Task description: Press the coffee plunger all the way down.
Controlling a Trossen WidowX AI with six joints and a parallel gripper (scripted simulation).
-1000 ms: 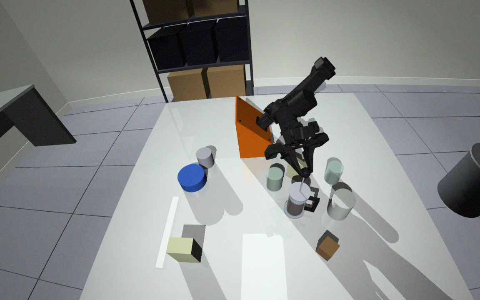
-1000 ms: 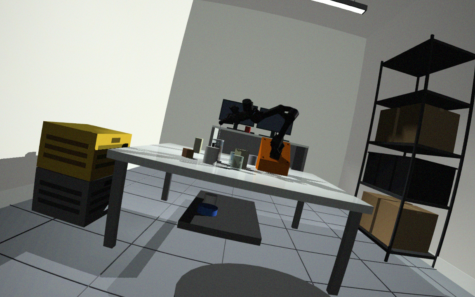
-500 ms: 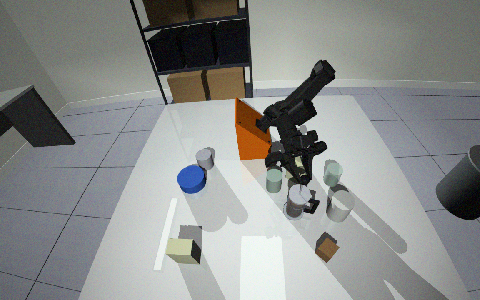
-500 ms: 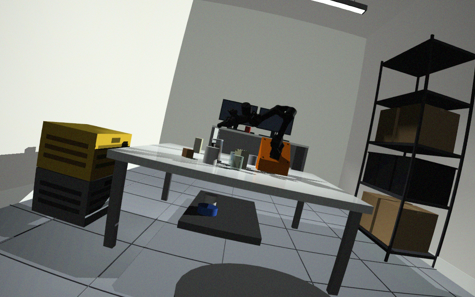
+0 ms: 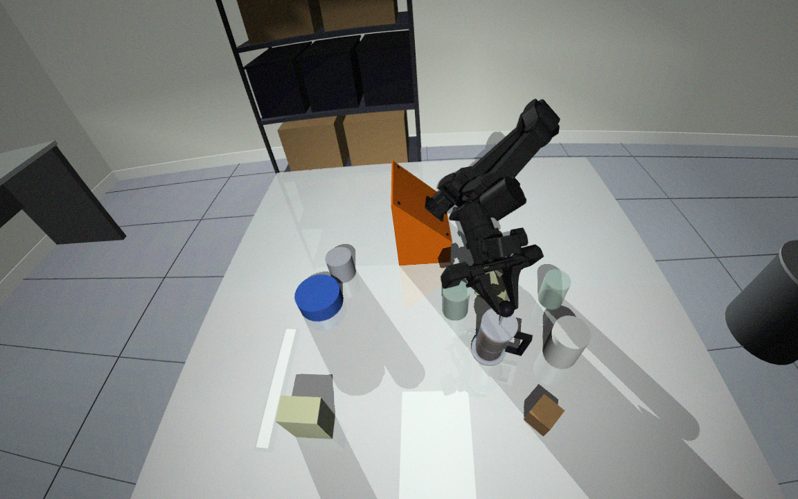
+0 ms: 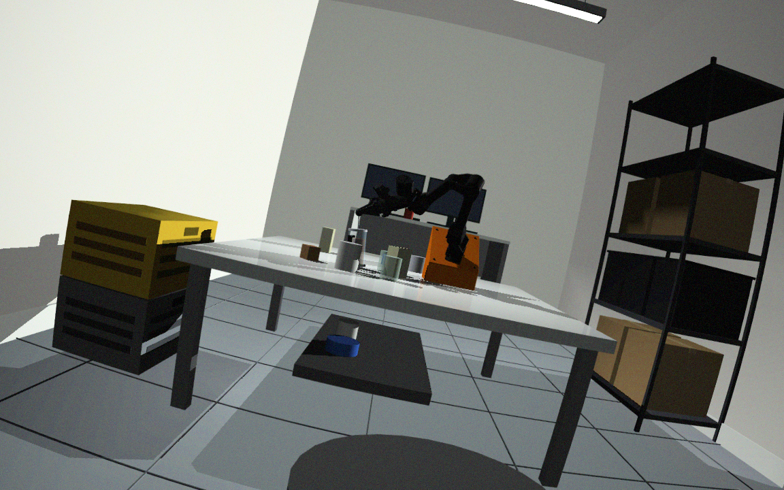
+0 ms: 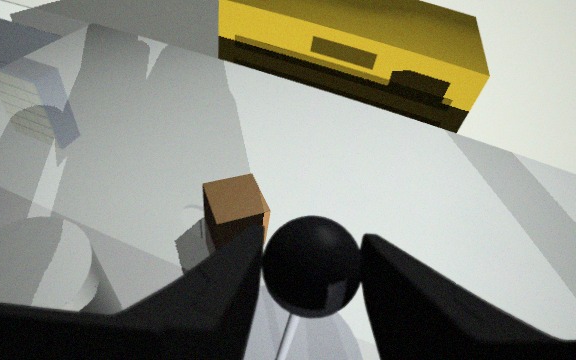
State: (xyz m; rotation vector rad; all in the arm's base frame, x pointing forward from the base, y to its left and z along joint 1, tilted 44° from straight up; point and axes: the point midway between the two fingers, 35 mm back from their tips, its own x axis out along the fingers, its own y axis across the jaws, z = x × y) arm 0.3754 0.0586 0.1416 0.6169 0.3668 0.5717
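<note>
Two black fingers of the gripper (image 7: 312,267) clamp the plunger's round black knob (image 7: 312,265) from either side, likely so the push runs straight down. Below, the coffee press (image 5: 492,341) stands upright on the table (image 5: 339,204), between grey cylinders.

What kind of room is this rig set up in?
Probably an office or lab storeroom: a metal shelf rack with cardboard boxes, a desk with two monitors behind the white table, and tiled floor. The hand grips the press's black knob.
</note>
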